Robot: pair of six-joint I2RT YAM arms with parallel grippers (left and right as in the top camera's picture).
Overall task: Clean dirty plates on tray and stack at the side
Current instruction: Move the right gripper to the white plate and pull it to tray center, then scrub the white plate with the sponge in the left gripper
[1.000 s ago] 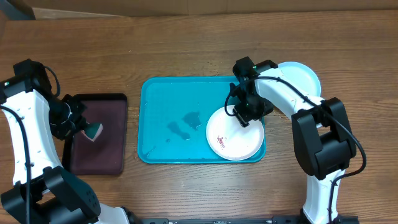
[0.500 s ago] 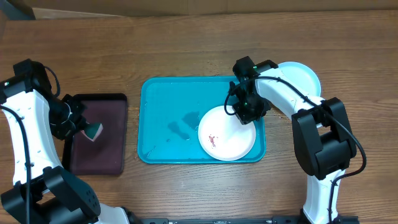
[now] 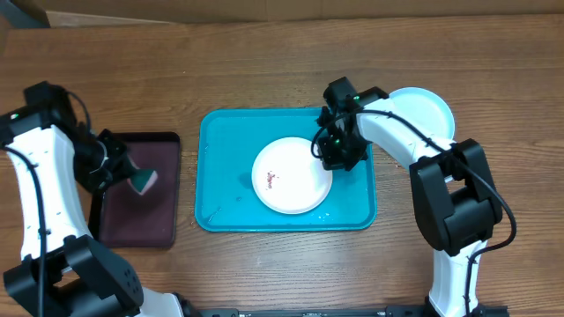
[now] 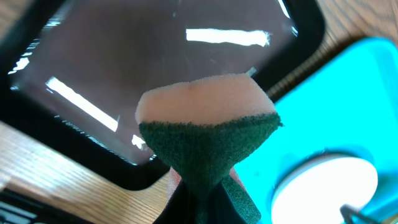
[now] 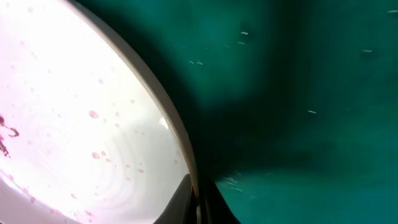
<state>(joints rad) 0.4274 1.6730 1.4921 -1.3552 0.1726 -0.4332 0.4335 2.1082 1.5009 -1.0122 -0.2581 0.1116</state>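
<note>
1. Since a second ago, the white plate has slid left, from the teal tray's right edge to its middle.
2. The right gripper is clenched on that plate's right rim; reddish smears mark the plate.
3. The left gripper pinches a green-and-pink sponge above a dark tray.
4. A light blue plate sits on the brown wooden table, right of the teal tray.

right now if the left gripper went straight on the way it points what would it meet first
Probably the dark maroon-black plastic tray lying below the green and pink sponge held by the left gripper; depth is unclear.
</note>
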